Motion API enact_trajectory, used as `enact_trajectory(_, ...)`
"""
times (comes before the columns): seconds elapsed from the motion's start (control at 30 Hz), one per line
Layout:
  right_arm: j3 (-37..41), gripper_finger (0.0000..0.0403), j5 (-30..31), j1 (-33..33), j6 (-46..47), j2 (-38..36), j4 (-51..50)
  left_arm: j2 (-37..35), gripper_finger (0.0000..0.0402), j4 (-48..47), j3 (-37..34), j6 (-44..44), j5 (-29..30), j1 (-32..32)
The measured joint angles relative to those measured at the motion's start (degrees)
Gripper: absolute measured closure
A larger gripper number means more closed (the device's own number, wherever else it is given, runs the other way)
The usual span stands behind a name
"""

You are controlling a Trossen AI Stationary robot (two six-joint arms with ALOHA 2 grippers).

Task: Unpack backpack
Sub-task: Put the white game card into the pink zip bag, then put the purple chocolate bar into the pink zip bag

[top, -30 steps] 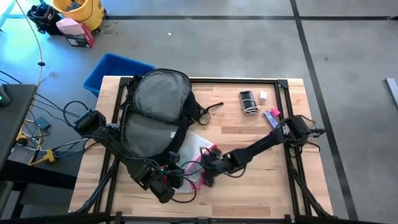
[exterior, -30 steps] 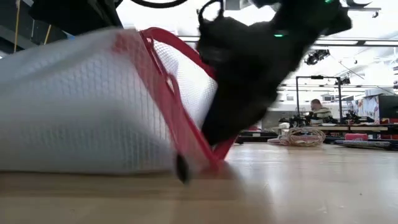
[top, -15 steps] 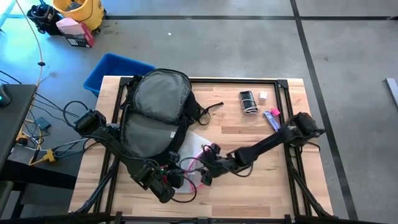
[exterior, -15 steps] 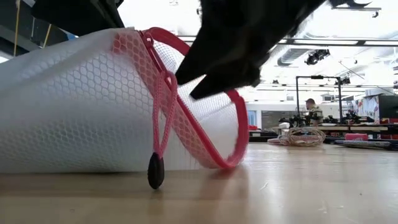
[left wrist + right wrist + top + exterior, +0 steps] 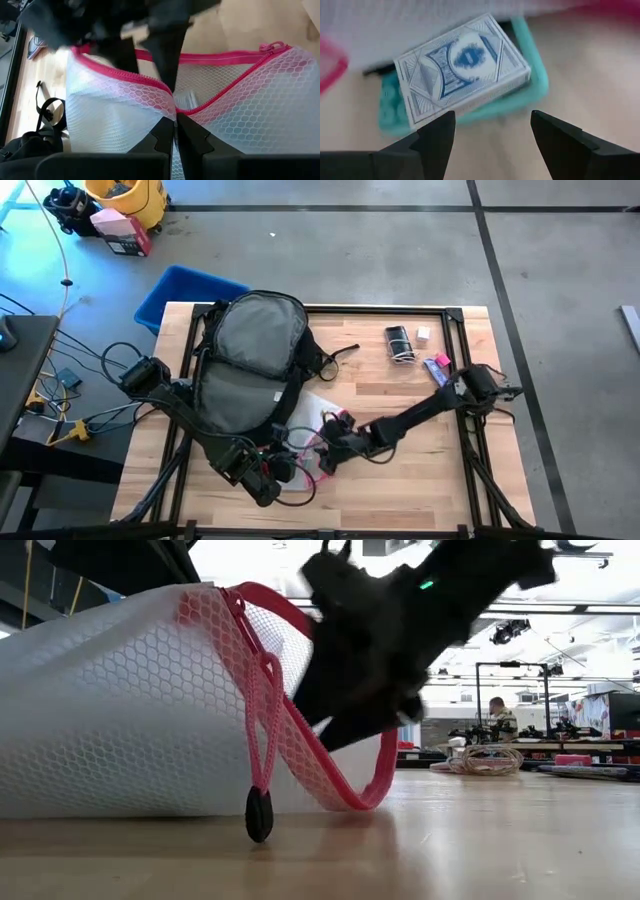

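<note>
Right wrist view shows the right hand (image 5: 490,135) open and empty at the card box (image 5: 462,65), which could be nudged deeper, while the left hand (image 5: 175,135), pinched shut on the mesh pouch (image 5: 120,115), may slip.

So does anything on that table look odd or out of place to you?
Nothing looks spilled or broken. The oddest sight is the mesh pouch beside the backpack: the left end effector pinches its pink zip edge shut-fingered, holding the mouth agape, while the right end effector points open-fingered at a card box on something teal.
</note>
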State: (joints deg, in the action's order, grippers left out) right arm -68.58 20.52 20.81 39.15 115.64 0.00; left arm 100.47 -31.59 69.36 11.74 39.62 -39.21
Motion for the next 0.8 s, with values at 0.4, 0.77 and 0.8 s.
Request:
enact_trajectory(0.4,0.0,0.0156,-6.6,-0.6,-4.5,-4.4,0.0,0.0,0.0402,-0.2,0.0,1.7,0.4,0.2)
enact_trajectory(0.77,0.0,0.0156,8.3,7.9,17.1,-23.7,-47.3,0.0,0.0402,-0.3,0.0,3.7,1.6,0.5)
enact_trajectory(0.8,0.0,0.0156,9.9,7.8,22.6,-25.4,-54.0,0.0,0.0402,-0.2,0.0,3.8,1.6,0.6)
